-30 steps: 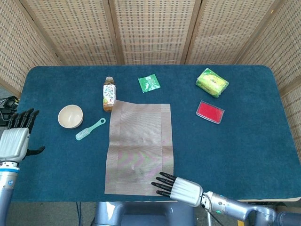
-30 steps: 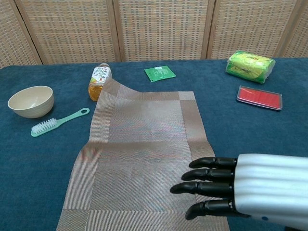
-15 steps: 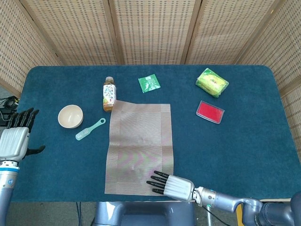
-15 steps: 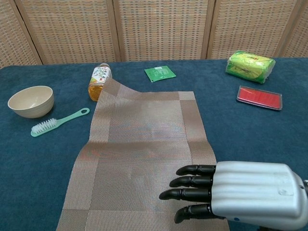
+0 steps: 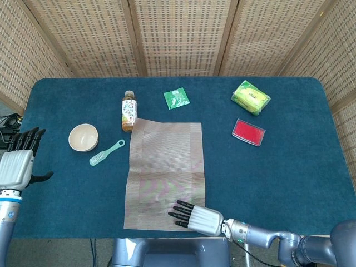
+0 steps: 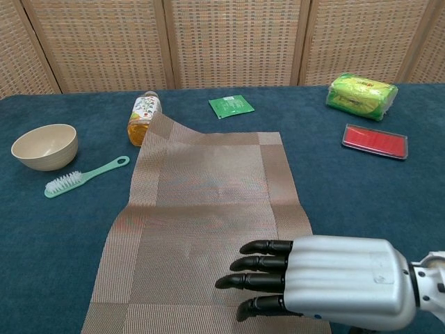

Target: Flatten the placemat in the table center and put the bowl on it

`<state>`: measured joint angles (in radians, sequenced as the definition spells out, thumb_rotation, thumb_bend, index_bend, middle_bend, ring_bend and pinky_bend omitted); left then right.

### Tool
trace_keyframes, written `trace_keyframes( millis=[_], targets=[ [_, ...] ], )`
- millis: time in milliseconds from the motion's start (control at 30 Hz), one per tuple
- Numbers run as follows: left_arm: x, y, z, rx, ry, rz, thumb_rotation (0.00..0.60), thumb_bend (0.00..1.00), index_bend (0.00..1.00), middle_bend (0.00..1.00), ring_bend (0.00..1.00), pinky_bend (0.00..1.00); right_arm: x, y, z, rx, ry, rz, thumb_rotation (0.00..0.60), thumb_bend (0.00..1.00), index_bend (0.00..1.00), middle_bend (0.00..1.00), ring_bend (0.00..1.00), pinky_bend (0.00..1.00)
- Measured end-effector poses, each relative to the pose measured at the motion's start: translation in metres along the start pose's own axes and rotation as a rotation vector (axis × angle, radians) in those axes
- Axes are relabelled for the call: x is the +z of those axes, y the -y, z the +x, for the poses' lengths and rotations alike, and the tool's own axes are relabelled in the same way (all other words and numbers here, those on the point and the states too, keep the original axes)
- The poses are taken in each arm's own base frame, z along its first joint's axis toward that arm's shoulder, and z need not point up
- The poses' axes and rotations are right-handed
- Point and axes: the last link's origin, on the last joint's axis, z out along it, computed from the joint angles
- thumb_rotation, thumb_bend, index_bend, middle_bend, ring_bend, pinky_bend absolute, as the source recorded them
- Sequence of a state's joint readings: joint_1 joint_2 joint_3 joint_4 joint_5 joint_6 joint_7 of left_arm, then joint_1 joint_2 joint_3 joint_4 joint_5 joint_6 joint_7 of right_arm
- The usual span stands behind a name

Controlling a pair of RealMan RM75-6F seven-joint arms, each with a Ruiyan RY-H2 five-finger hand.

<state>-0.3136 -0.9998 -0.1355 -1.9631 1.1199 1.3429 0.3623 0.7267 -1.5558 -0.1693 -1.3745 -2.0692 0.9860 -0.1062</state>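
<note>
Head view is taken from the left edge inward. The left hand (image 5: 15, 164) is seen off the table's left side, fingers spread upward and nothing held. Just right of it and a little farther back, the bowl (image 5: 83, 137) is set upright on the blue table (image 5: 289, 172), with a mint brush (image 5: 105, 153) lying just beyond it on the side away from that hand. A bottle (image 5: 129, 111) is laid on its side farther right and back, its base touched by the placemat's far left corner, which is seen raised against it in the chest view.

The placemat (image 5: 166, 172) is spread along the table's middle, well right of the left hand, with slight ripples showing. The right hand (image 5: 196, 217) is laid palm down over the placemat's near right corner, fingers extended toward the left and slightly apart, nothing grasped.

Far beyond the right hand, a green packet (image 5: 176, 98) is seen. To the right of that hand and farther back, a red case (image 5: 248, 132) and a yellow-green pack (image 5: 251, 97) are placed, near each other.
</note>
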Motion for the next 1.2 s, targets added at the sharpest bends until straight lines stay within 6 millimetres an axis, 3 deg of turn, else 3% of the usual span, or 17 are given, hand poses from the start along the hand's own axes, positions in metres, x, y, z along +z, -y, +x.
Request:
trace_keyframes(
  millis=[267,567,833,1200],
  targets=[
    [0.0,0.0,0.0,-0.002,0.003,-0.004,0.6,0.0,0.0,0.0,0.0,0.0,0.005,0.001,0.003,-0.029,-0.005,0.008,0.6,0.0,0.22,0.0,0.0,0.0],
    [-0.001,-0.002,-0.001,0.001,0.01,-0.012,0.6,0.0,0.0,0.0,0.0,0.0,-0.005,0.002,-0.001,-0.05,0.021,0.005,0.6,0.0,0.22,0.0,0.0,0.0],
    [-0.003,-0.002,-0.001,-0.003,0.008,-0.015,0.6,0.0,0.0,0.0,0.0,0.0,0.002,0.006,-0.001,-0.039,0.011,0.011,0.6,0.0,0.22,0.0,0.0,0.0],
    [-0.002,-0.002,0.0,-0.007,0.009,-0.019,0.6,0.0,0.0,0.0,0.0,0.0,0.017,0.0,0.005,-0.017,-0.035,-0.022,0.6,0.38,0.23,0.0,0.0,0.0]
  ],
)
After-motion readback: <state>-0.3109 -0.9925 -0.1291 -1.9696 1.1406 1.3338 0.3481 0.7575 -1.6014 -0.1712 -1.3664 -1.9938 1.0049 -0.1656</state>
